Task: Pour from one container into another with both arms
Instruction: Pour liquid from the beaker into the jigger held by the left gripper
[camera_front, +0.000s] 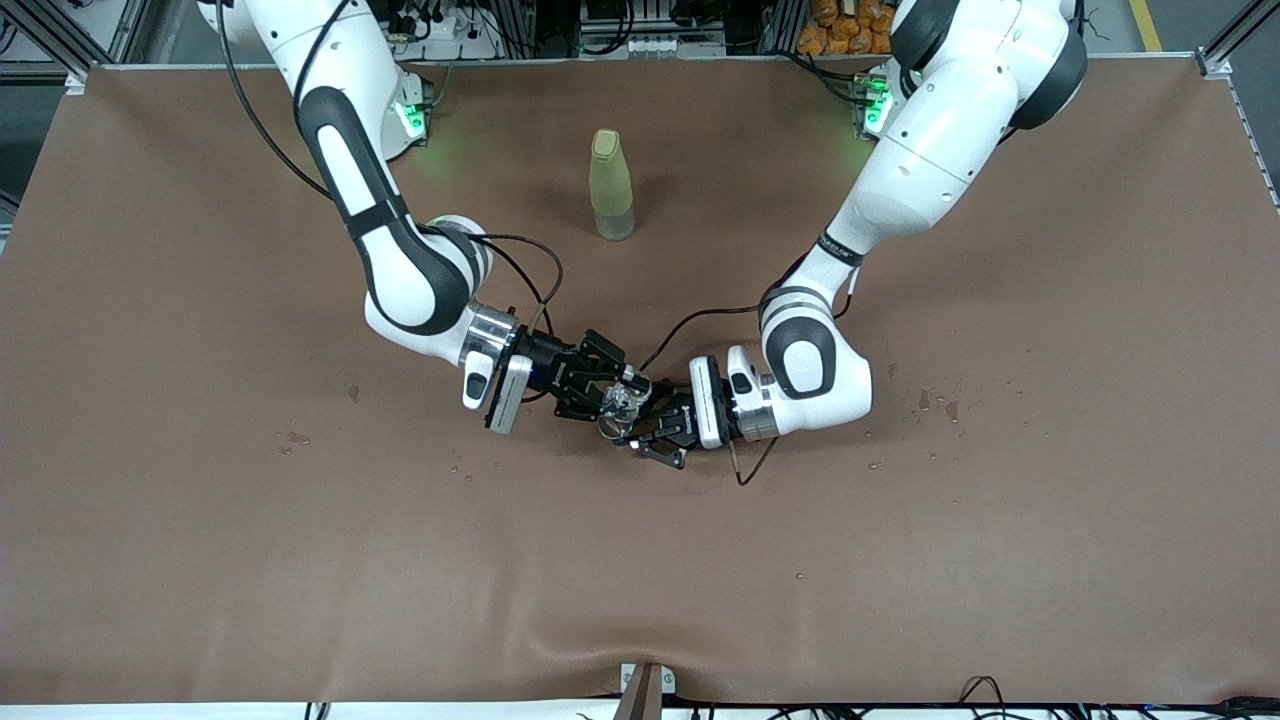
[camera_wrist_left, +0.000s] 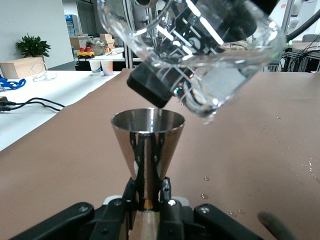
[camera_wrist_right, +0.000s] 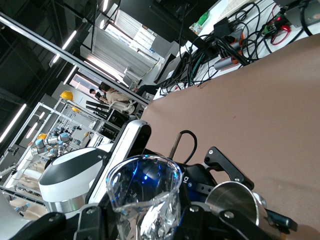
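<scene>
My right gripper (camera_front: 598, 384) is shut on a clear glass beaker (camera_front: 626, 399), held tipped over the middle of the table. In the right wrist view the beaker (camera_wrist_right: 145, 192) fills the space between my right gripper's (camera_wrist_right: 147, 222) fingers. My left gripper (camera_front: 655, 425) is shut on the narrow base of a steel cone-shaped cup (camera_wrist_left: 147, 142), upright in the left wrist view, where the left gripper (camera_wrist_left: 148, 202) clamps it. The beaker's (camera_wrist_left: 200, 55) lip hangs just above the cup's rim and off its centre. No stream shows between them. The steel cup (camera_wrist_right: 232, 200) is held below the beaker.
A pale green capped bottle (camera_front: 611, 185) stands on the brown table cover (camera_front: 300, 560), farther from the front camera than the grippers. Small drops (camera_front: 935, 405) dot the cover toward the left arm's end, and a few (camera_front: 297, 437) toward the right arm's end.
</scene>
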